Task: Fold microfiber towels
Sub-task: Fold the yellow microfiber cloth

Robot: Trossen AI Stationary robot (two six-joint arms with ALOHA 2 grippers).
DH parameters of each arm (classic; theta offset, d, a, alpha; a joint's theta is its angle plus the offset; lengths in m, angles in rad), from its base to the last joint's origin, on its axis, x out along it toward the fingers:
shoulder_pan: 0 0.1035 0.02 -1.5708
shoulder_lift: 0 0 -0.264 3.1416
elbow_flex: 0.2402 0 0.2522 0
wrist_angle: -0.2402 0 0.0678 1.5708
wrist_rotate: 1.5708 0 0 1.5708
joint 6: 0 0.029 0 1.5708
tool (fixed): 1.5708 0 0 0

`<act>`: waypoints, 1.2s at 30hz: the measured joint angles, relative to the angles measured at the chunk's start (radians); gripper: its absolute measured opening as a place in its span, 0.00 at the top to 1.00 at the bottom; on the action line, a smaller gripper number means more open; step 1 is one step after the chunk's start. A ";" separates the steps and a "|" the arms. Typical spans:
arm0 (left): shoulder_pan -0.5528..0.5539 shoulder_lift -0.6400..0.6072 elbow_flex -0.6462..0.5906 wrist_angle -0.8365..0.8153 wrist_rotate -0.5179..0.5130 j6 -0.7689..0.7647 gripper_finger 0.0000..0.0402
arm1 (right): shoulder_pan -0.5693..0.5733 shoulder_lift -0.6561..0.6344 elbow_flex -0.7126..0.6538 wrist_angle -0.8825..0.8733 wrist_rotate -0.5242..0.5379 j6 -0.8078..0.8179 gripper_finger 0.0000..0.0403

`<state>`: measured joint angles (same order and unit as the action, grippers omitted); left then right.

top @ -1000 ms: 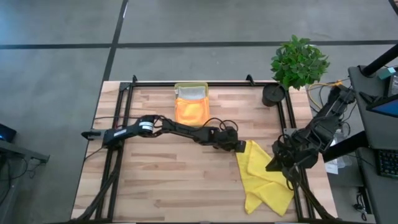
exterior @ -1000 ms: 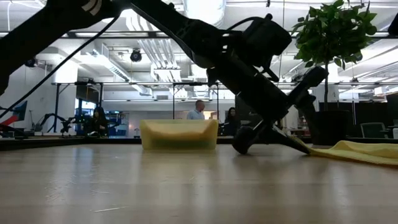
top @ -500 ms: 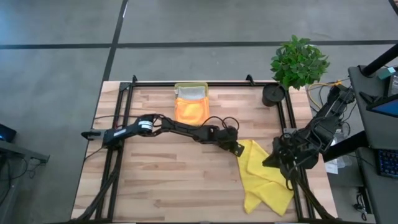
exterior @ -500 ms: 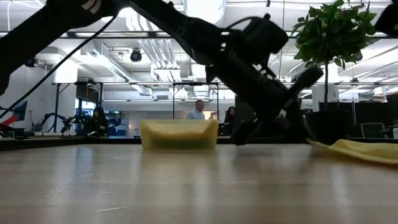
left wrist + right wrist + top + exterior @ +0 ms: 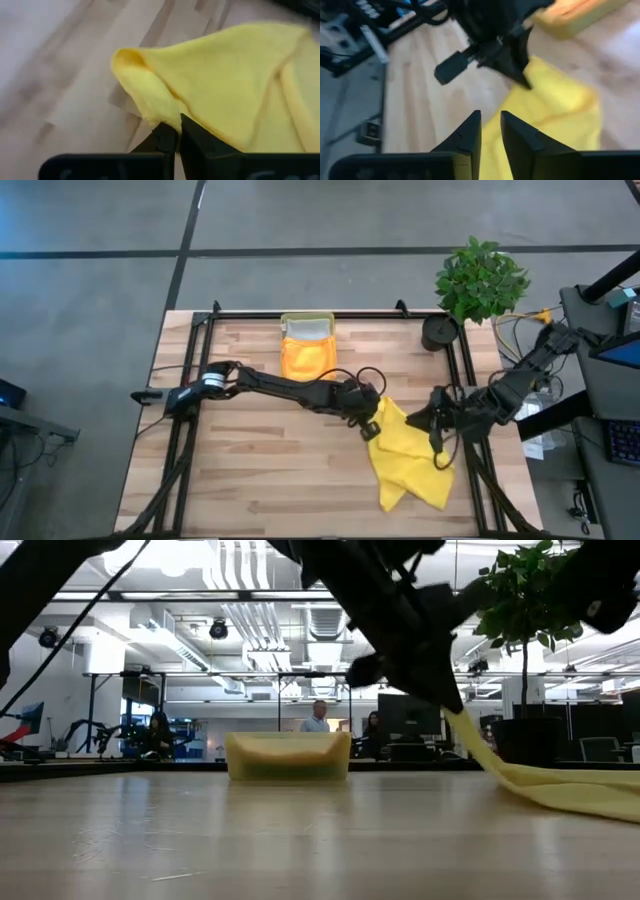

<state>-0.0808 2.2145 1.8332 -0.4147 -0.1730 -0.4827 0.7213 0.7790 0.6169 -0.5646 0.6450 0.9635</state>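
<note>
Wooden planks run under my left gripper (image 5: pixel 172 131), whose jaws pinch a corner of the yellow towel (image 5: pixel 405 460) and hold it off the table (image 5: pixel 250 470). Level with the tabletop, that corner hangs as a taut band slanting down to the cloth's flat remainder; from overhead it reads only as a crumpled sheet. My right gripper (image 5: pixel 437 423) hovers at the towel's far edge, jaws a narrow slit, holding nothing. Behind, an orange towel (image 5: pixel 307 358) fills the yellow tray (image 5: pixel 307 322), and overhead shows it.

Towel (image 5: pixel 408 455) between both arms, right of tray (image 5: pixel 308 326)
</note>
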 joint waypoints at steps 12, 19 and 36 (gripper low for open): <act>-0.020 -0.057 -0.002 -0.157 0.020 0.499 1.00 | -0.341 0.094 -0.167 0.474 -0.174 -0.322 0.67; -0.041 -0.057 -0.002 -0.284 0.006 0.574 1.00 | -0.477 0.248 -0.127 0.499 -0.301 -0.614 0.67; -0.143 -0.195 -0.007 -0.416 -0.359 0.684 1.00 | -0.541 0.551 -0.007 0.865 -0.319 -0.813 0.68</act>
<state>-0.2238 2.0193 1.8260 -0.8310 -0.5320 0.2008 0.1802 1.3302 0.6098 0.3007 0.3260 0.1502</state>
